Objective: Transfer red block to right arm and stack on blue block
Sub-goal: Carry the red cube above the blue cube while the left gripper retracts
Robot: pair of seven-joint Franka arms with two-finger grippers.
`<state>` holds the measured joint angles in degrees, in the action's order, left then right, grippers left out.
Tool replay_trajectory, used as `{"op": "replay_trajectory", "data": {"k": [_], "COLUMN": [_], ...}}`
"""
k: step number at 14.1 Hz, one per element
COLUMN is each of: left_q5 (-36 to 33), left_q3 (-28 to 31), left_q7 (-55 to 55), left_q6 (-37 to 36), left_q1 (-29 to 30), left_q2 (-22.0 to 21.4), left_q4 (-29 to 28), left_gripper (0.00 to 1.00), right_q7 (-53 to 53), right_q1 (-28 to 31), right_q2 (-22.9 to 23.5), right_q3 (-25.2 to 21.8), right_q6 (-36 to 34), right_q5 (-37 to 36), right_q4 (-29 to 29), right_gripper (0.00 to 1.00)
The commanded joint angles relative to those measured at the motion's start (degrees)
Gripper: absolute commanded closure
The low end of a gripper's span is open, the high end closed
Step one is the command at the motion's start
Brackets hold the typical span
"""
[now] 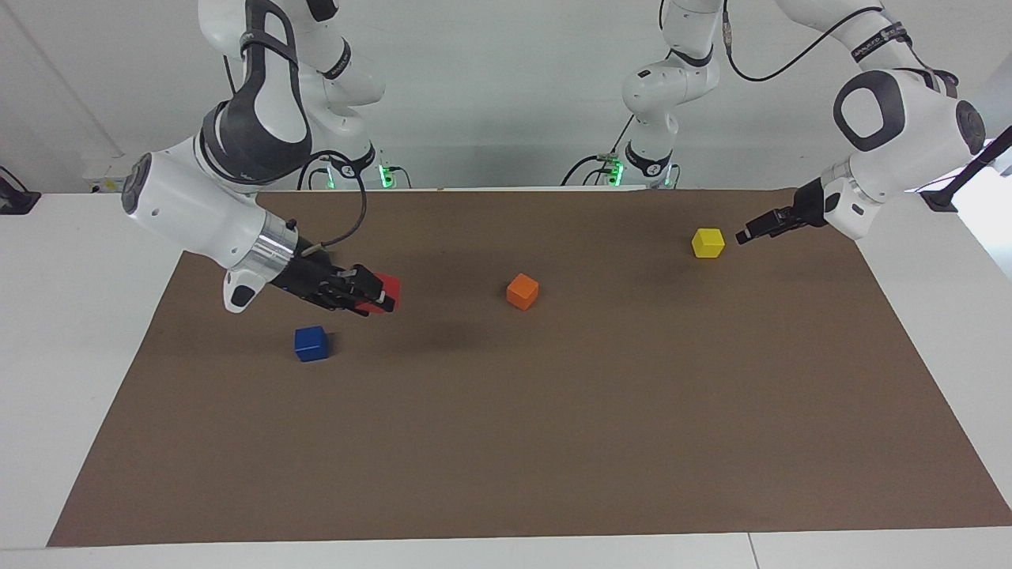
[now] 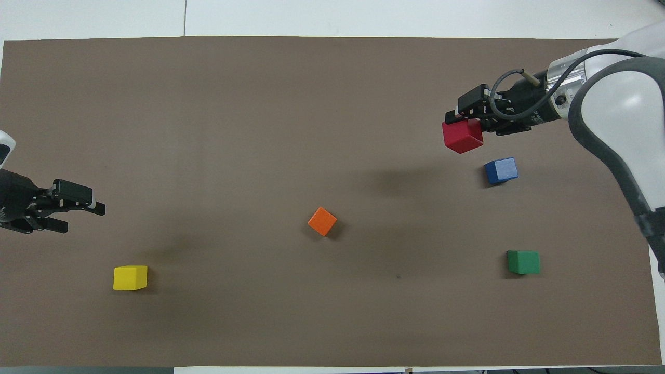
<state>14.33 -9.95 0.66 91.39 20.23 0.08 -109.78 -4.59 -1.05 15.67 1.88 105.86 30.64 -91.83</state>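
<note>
The right arm [image 1: 237, 150], a white jointed arm with dark grey joint caps, reaches out over its own end of the brown-covered surface [image 1: 553, 442], and its black two-finger right gripper [image 1: 378, 299] is pinching the small bright red block [image 1: 389, 291], a cube held tilted in the air with the fingers pressed against two of its sides. In the overhead view the red block [image 2: 462, 136] hangs at the tip of the right gripper [image 2: 460, 120], above bare mat and near the small deep blue block [image 2: 501, 170], not over it. The blue block [image 1: 311, 343] sits flat on the surface with nothing on top of it and nothing touching it. A small orange cube [image 1: 522, 291] lies toward the middle of the mat, turned at an angle to the mat's edges. A small dark green cube [image 2: 523, 262] rests nearer to the robots than the blue block, at the right arm's end. At the left arm's end a small yellow cube [image 1: 708, 243] sits on the mat, and the left gripper [image 1: 747, 235] moves through the air just beside it, clear of it, its fingers spread and holding nothing.
</note>
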Motion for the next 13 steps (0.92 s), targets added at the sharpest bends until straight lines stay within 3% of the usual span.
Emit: {"op": "replay_trajectory", "data": {"k": [1, 4, 7, 12, 13], "left_q5": [-5.1, -12.5, -12.9, -13.4, -13.2], "left_q3": [-0.7, -0.9, -0.7, -0.3, 2.1], "left_q7": [2.1, 2.2, 2.2, 8.5, 8.1], "left_q6": [1.2, 1.2, 0.0, -1.4, -1.4], "left_q1": [-0.5, -4.7, -4.8, -4.9, -5.8], "left_q2": [0.3, -1.9, -3.0, -5.5, -4.2], "left_q4": [1.8, 3.8, 6.1, 6.9, 7.1], "left_gripper": [0.0, 0.0, 0.0, 0.0, 0.0], "right_q7": [1.9, 4.8, 8.4, 10.9, 10.8], "right_q1": [0.7, 0.4, 0.3, 0.5, 0.4], "right_q2": [0.7, 0.7, -0.2, -1.0, -1.5], "right_q3": [0.4, 0.4, 0.4, 0.4, 0.4], "right_q6": [0.5, 3.2, 8.6, 15.7, 18.3], "right_q5": [-13.1, -20.9, -29.2, -33.5, -33.5], "right_q4": [0.9, -0.1, -4.2, -7.6, -9.5], "right_gripper": [1.0, 1.0, 1.0, 1.0, 1.0]}}
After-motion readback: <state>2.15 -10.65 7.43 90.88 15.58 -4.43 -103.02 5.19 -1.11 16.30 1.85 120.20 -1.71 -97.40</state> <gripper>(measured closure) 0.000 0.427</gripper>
